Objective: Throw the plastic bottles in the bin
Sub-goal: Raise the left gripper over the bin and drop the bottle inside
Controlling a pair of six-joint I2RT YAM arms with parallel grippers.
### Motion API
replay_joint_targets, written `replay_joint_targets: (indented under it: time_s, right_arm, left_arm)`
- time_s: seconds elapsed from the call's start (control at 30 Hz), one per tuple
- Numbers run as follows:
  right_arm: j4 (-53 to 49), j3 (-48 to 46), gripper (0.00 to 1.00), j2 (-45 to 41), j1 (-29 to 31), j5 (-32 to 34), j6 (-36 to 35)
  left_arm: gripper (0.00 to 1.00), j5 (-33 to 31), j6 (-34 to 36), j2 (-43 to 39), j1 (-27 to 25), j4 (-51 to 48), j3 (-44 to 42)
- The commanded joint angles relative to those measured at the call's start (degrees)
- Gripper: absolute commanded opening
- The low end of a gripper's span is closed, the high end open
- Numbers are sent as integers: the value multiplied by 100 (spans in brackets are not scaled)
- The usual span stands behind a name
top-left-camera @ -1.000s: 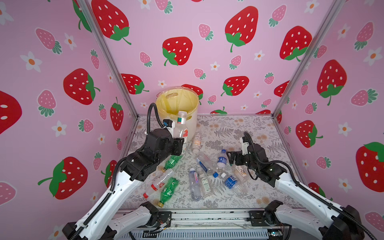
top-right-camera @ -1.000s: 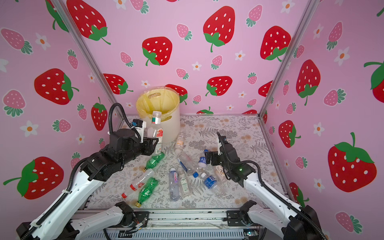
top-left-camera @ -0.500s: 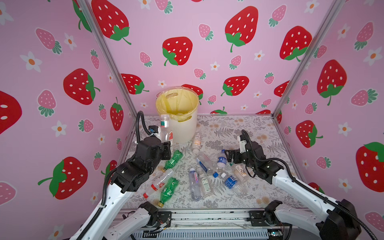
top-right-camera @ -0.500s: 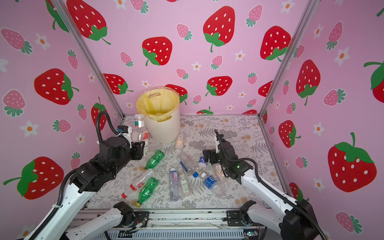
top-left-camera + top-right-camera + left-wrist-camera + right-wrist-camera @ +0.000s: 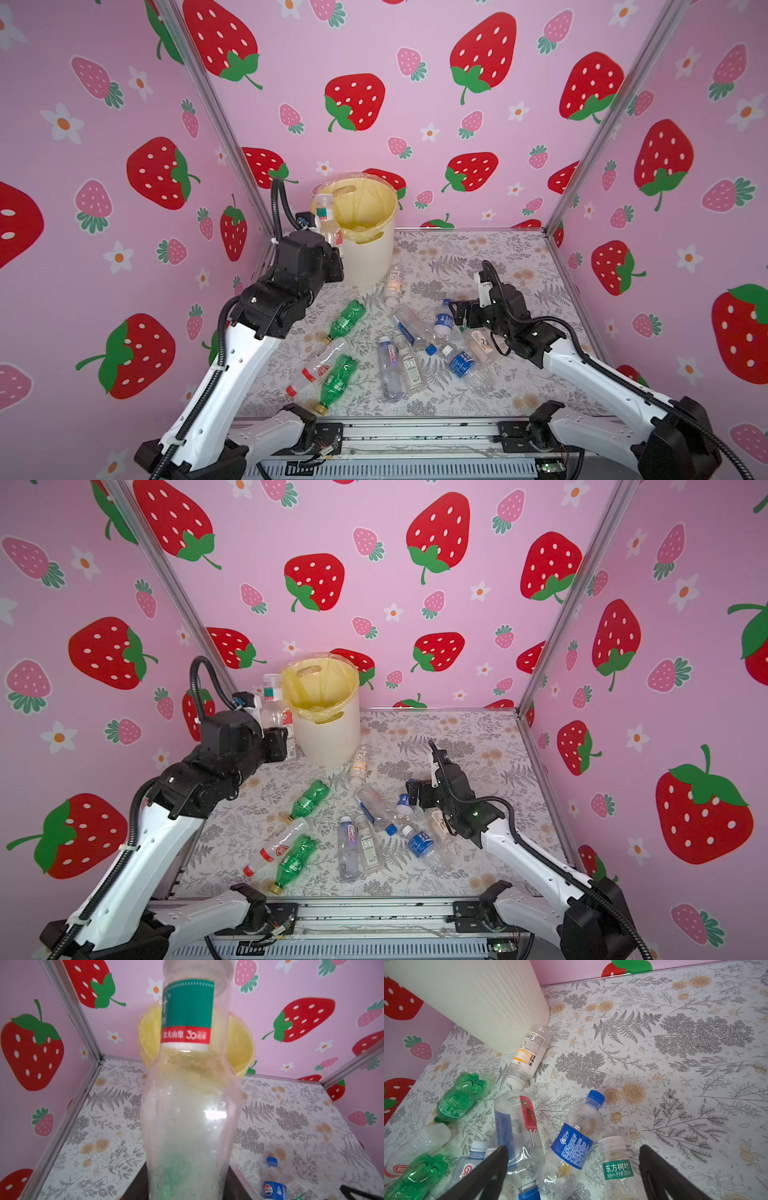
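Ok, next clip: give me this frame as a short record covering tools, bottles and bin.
left tool: shut on clear bottle, green-and-red label, upright
held bottle position: beside the bin rim, not yet over its opening
right tool: open, empty, low over blue-labelled bottle
bin state: upright at the back, yellowish liner, no bottle seen inside
loose bottles: about ten, lying on the table, two green
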Motion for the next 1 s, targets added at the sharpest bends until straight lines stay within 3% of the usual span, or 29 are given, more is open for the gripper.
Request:
replay_joint_targets:
  time_s: [0.0,0.13,0.2,0.37,0.4,0.67,0.97]
  right_arm:
    - [54,-52,99,-139,-27,-32,89]
    - [30,-18,99,-210,-21,-6,124]
    - [1,17,99,-234,-21,11,141]
    - [-146,128,99,-294,-21,1,150]
    - [-173,132,99,-323,-21,20,153]
    - [-149,-3,99,-356,-21,51,221]
    - [-92,79,99,-69,-21,5,146]
  left_arm:
    - [45,355,208,614,360,208,979]
    - [47,894,216,1734,863,374,2019]
    - [53,1057,224,2506,1062,337,2588]
    - [94,1554,220,3797,1362,-471,4378]
    - [99,1647,212,3833,1371,-488,4511]
    - [99,2001,143,3200,1369,-275,4405]
    - [99,2393,-85,1979,1366,174,2760]
